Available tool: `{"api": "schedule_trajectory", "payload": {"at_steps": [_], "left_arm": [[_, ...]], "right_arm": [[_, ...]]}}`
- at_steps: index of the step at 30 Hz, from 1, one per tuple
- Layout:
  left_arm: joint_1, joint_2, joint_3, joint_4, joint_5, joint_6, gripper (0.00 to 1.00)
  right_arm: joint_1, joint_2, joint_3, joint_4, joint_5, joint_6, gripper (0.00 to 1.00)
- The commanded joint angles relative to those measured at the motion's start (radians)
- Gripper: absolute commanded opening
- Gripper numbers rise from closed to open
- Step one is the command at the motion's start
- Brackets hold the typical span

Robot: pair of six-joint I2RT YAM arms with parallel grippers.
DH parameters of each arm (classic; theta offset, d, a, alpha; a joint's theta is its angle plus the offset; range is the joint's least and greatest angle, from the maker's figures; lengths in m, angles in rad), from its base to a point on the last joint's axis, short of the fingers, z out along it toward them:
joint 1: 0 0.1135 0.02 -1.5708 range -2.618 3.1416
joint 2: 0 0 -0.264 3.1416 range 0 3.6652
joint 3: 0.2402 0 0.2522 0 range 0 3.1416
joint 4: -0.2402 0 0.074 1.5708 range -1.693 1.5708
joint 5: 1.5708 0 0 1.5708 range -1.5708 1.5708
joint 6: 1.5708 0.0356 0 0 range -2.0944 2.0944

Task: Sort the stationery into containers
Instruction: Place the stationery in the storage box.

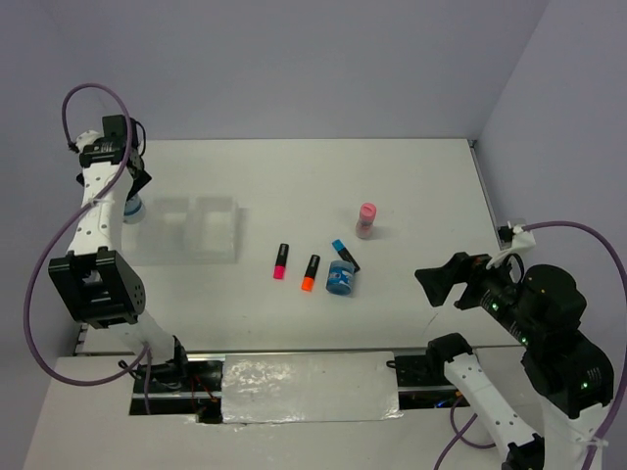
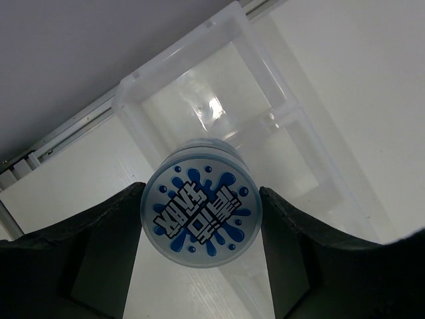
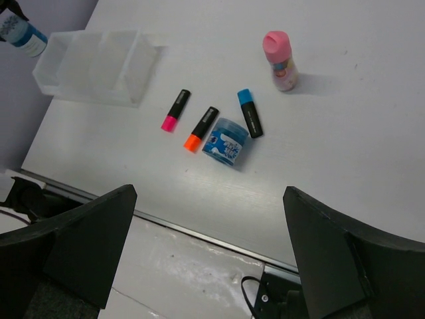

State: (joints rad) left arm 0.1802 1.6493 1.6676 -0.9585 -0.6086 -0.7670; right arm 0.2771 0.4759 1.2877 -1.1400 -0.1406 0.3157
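The tray (image 1: 201, 230) is set near the left edge of the worktop (image 1: 421, 176). The right gripper (image 3: 211, 232) is held wide by the right edge. A tub (image 2: 199, 211) is clamped in the left gripper (image 2: 201, 226), seemingly above the tray. Another tub (image 1: 340, 278), a tube (image 1: 365, 220) and the markers (image 1: 310, 272) are scattered mid-worktop.

Tray (image 2: 174, 53): clear glossy plastic. Tub (image 2: 199, 212) before tray: glossy printed face. Table (image 1: 421, 186) under tray: matt white, smooth.
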Motion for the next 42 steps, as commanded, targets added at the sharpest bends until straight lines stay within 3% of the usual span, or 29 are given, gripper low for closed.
{"api": "schedule_trajectory", "payload": {"at_steps": [1,16,29,42], "left_arm": [[0.039,-0.003,0.006,0.029,-0.01,-0.035,0.0],[0.097,0.119,0.035,0.073,-0.075,-0.08,0.0],[0.133,0.204,0.096,0.109,-0.039,-0.089,0.0],[0.145,0.282,0.15,0.165,-0.002,-0.071,0.21]], "right_arm": [[0.01,0.018,-0.011,0.068,-0.048,-0.02,1.0],[0.013,0.052,-0.06,0.095,-0.112,-0.02,1.0],[0.011,0.084,-0.103,0.128,-0.106,-0.02,1.0],[0.011,0.107,-0.122,0.167,-0.117,-0.006,1.0]]}}
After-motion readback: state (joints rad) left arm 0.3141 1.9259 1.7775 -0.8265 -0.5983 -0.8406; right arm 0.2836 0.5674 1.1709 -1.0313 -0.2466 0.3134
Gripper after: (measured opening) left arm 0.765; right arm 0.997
